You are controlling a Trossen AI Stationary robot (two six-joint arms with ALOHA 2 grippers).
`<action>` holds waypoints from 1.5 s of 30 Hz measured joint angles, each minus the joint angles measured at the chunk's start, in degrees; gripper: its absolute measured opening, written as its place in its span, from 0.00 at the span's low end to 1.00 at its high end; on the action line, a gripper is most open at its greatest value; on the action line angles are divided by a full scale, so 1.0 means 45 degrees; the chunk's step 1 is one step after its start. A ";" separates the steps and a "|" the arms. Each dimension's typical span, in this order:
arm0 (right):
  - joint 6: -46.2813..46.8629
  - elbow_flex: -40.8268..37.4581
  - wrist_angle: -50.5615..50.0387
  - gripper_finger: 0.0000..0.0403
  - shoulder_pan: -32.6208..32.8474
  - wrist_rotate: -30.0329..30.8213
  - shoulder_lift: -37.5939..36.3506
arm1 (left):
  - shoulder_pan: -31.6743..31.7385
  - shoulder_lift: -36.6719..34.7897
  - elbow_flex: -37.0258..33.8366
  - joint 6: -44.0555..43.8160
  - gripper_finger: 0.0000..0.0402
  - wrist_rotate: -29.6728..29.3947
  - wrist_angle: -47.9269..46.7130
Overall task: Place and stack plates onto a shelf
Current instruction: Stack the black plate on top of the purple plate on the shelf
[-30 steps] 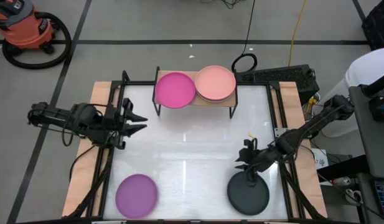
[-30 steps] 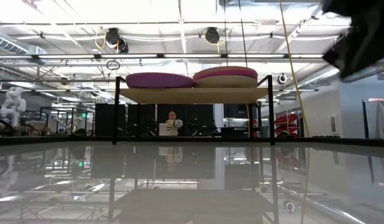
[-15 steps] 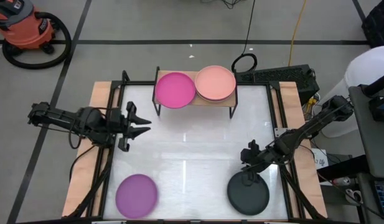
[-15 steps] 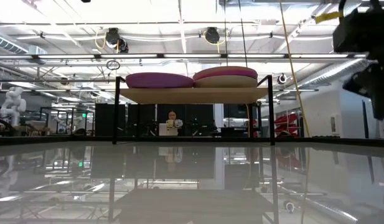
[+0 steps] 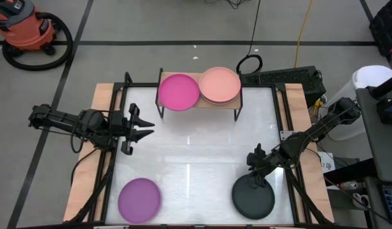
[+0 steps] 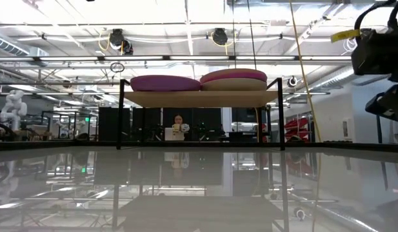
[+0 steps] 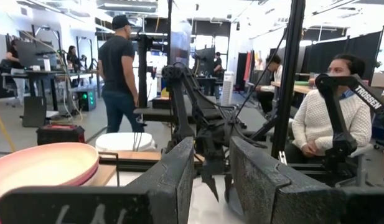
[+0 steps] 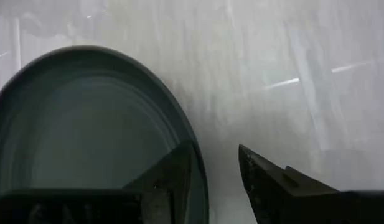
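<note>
A black plate (image 5: 253, 198) lies flat near the table's near right corner, and a purple plate (image 5: 139, 198) lies flat at the near left. On the shelf (image 5: 202, 105) a magenta plate (image 5: 178, 91) sits left, and a salmon plate (image 5: 220, 85) tops a beige plate (image 6: 234, 84). My right gripper (image 8: 215, 149) is open and points down over the black plate's far rim (image 8: 196, 155), one finger above the inside and one outside; no touch shows. My left gripper (image 5: 147, 127) hangs open over the table's left side.
The shelf stands at the table's far edge on thin black legs (image 6: 119, 113). Bare white table (image 5: 196, 146) lies between the shelf and the two near plates. People stand and sit in the room beyond the table. An orange vacuum (image 5: 24, 25) stands on the floor.
My right gripper has come down toward the black plate's far rim and moved slightly toward the near edge. My left gripper has barely moved. No plate has moved.
</note>
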 joint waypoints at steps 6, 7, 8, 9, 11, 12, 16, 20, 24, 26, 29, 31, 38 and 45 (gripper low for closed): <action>0.0072 -0.0444 0.0678 0.29 0.0000 -0.0019 0.0000 | 0.0000 0.0165 0.0000 -0.0153 0.27 0.0000 -0.0015; 0.0169 -0.0502 0.0755 0.29 0.0000 -0.0024 0.0000 | 0.0000 0.0169 0.0000 -0.0153 0.27 0.0000 -0.0015; 0.0337 -0.0546 0.0791 0.29 0.0000 -0.0015 0.0000 | 0.0000 0.0218 0.0008 -0.0158 0.27 -0.0003 -0.0001; 0.0488 -0.0586 0.0857 0.29 0.0000 -0.0015 0.0000 | 0.0000 0.0231 0.0010 -0.0158 0.27 -0.0005 0.0017; 0.0624 -0.0614 0.0961 0.29 0.0000 -0.0010 0.0000 | 0.0000 0.0253 0.0010 -0.0160 0.27 -0.0003 -0.0019; 0.0607 -0.0614 0.1042 0.29 0.0000 -0.0009 0.0002 | 0.0000 0.0251 0.0010 -0.0163 0.27 -0.0005 -0.0010; 0.0301 -0.0614 0.1070 0.28 0.0000 -0.0003 0.0000 | 0.0000 0.0243 0.0010 -0.0225 0.27 -0.0005 0.0072; 0.0241 -0.0614 0.1066 0.21 -0.0005 0.0005 0.0000 | 0.0000 0.0236 0.0015 -0.0242 0.27 -0.0005 0.0250; -0.0113 -0.0614 0.1071 0.09 -0.0005 0.0005 0.0000 | 0.0000 0.0243 0.0015 -0.0240 0.27 -0.0005 0.0212; -0.0480 -0.0614 0.1068 0.03 0.0000 0.0013 0.0000 | 0.0000 0.0243 0.0015 -0.0240 0.27 -0.0005 0.0223; -0.0671 -0.0614 0.1091 0.01 -0.0053 0.0822 0.0000 | 0.0000 0.0243 0.0015 -0.0240 0.27 -0.0005 0.0214; -0.0798 -0.0614 0.1204 0.01 -0.0237 0.1244 -0.0012 | 0.0000 0.0243 0.0015 -0.0236 0.27 -0.0005 0.0219; -0.1998 -0.0614 0.3337 0.00 -0.1601 0.2526 -0.0390 | -0.0005 0.0243 0.0015 -0.0197 0.27 -0.0007 0.0211; -0.5598 -0.0609 0.9884 0.00 -0.3296 0.2668 -0.0917 | -0.0005 0.0243 0.0015 -0.0163 0.27 -0.0010 0.0206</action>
